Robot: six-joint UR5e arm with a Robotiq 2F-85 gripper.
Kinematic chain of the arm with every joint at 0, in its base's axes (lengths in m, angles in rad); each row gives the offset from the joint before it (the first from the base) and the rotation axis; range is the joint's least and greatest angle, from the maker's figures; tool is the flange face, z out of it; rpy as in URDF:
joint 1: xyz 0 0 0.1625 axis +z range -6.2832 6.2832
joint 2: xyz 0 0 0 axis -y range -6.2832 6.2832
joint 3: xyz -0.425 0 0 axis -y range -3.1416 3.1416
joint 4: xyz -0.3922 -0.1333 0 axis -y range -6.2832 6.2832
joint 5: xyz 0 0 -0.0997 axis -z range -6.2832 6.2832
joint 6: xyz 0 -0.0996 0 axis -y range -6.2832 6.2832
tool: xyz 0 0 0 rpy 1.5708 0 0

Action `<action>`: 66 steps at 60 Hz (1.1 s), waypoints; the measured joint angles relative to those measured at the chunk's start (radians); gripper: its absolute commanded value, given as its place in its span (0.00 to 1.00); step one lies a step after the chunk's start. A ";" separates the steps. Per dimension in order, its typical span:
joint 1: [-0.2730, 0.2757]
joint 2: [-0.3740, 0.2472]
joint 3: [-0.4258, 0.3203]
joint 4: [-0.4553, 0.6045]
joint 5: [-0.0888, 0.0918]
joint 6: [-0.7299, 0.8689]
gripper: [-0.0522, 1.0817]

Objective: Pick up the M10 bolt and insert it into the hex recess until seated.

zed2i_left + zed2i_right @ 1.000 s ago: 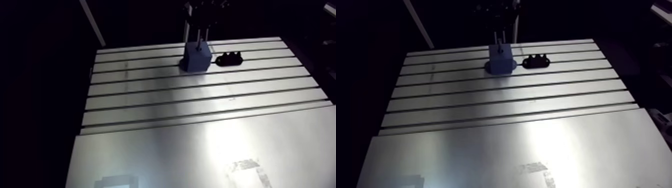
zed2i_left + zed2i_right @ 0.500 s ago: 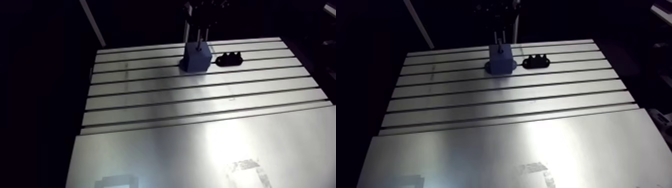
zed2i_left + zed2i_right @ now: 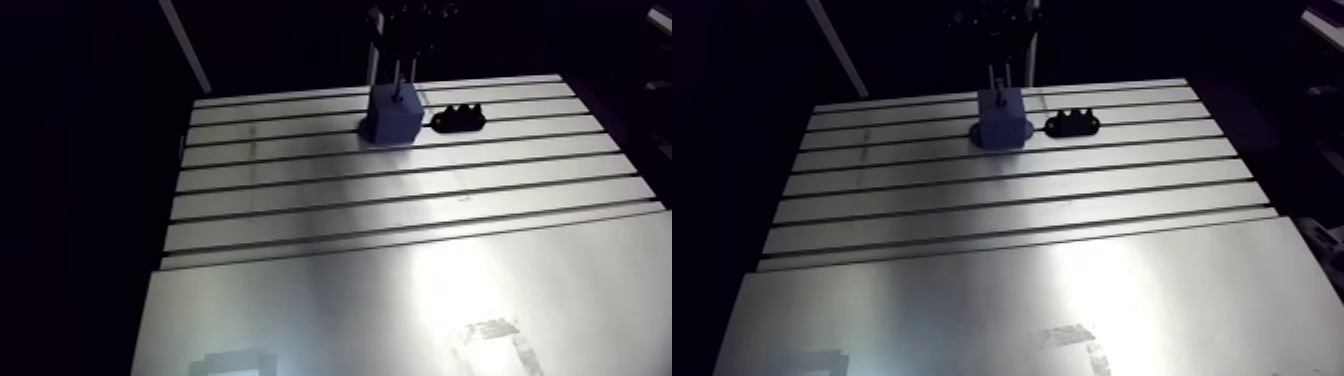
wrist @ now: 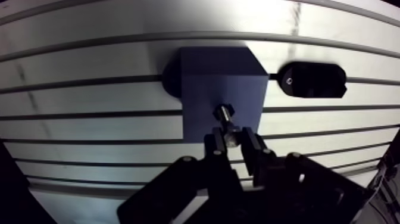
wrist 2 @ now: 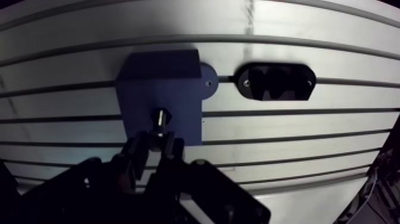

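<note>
A blue block (image 4: 221, 89) stands on the slotted aluminium table (image 3: 400, 200), towards its far edge. In the wrist view my gripper (image 4: 233, 142) is just above the block and shut on the M10 bolt (image 4: 228, 124). The bolt's shank is pinched between the fingers. Its hex head (image 4: 224, 111) points down and sits at the block's top face, where the recess is hidden under it. In the arm view the bolt (image 3: 398, 76) shows as a thin upright rod over the block (image 3: 392, 116), with the gripper dark above it.
A black oval holder (image 4: 312, 80) with notched pockets lies on the table just beside the block, apart from it. A smooth metal plate (image 3: 400, 300) covers the near half of the table, with a patch of tape (image 3: 490, 335) near its front.
</note>
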 measured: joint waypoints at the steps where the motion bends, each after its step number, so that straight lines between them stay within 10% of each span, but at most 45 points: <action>1: 0.000 0.000 0.000 -0.002 0.000 0.000 0.76; 66: -0.001 0.001 0.018 -0.017 -0.001 -0.003 0.75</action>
